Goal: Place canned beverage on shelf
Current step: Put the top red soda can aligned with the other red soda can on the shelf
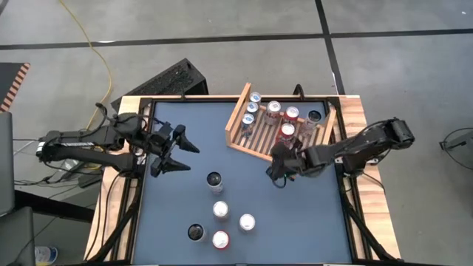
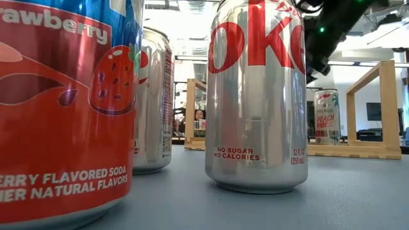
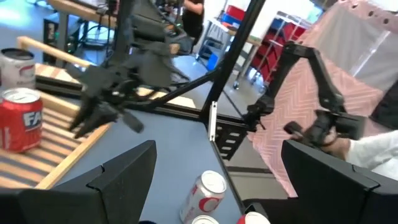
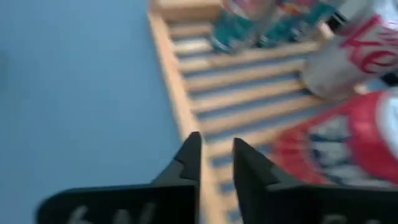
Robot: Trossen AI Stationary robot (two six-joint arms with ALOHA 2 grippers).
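Grey concrete floor (image 1: 222, 22) with dark seam lines, yellow cable (image 1: 102, 59) trailing across it, light wooden shelf ends standing on the table, bright ceiling lighting overhead, red storage bins (image 3: 239, 14) on racking, pink patterned drape (image 3: 348, 74).

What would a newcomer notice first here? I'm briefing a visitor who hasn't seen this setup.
Probably the light wooden slatted shelf at the dark blue table's far right, already holding several cans. The right gripper hangs by its near edge, fingers nearly together and empty. Five loose cans cluster at the near middle, among them a red-topped can.
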